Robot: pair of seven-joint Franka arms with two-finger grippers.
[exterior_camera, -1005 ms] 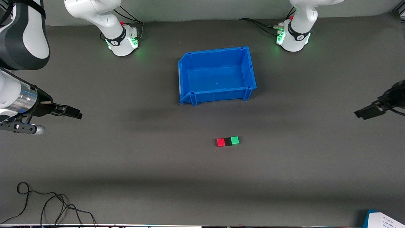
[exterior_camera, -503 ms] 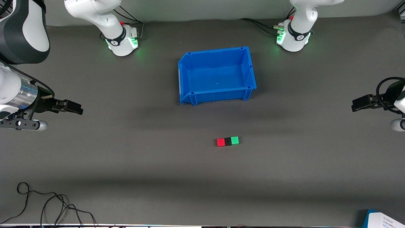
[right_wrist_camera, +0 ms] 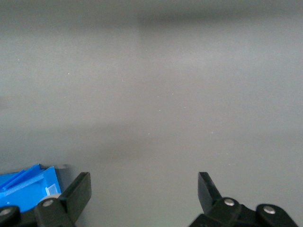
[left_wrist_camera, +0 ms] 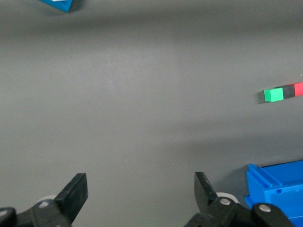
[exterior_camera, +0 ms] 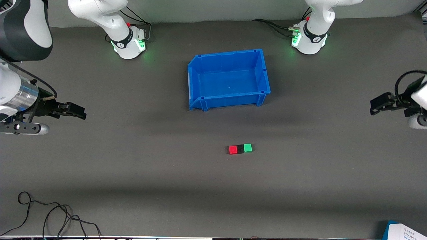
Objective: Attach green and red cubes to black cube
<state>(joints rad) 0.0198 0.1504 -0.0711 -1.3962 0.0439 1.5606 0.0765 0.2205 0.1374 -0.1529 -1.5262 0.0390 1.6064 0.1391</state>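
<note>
A red cube (exterior_camera: 232, 149), a black cube (exterior_camera: 240, 149) and a green cube (exterior_camera: 247, 147) sit touching in one row on the grey mat, the black one between the other two, nearer to the front camera than the blue bin. The row also shows in the left wrist view: green cube (left_wrist_camera: 273, 95), black cube (left_wrist_camera: 288, 91), red cube (left_wrist_camera: 298, 89). My left gripper (exterior_camera: 377, 103) is open and empty over the mat at the left arm's end of the table (left_wrist_camera: 140, 185). My right gripper (exterior_camera: 79, 112) is open and empty over the mat at the right arm's end (right_wrist_camera: 144, 186).
An empty blue bin (exterior_camera: 229, 79) stands mid-table between the cubes and the arm bases; its edge shows in the left wrist view (left_wrist_camera: 277, 185) and the right wrist view (right_wrist_camera: 28, 182). A black cable (exterior_camera: 50, 213) lies at the near edge. A blue-and-white object (exterior_camera: 405, 231) sits at the near corner.
My left gripper has barely moved. My right gripper has shifted slightly upward. The cubes have not moved.
</note>
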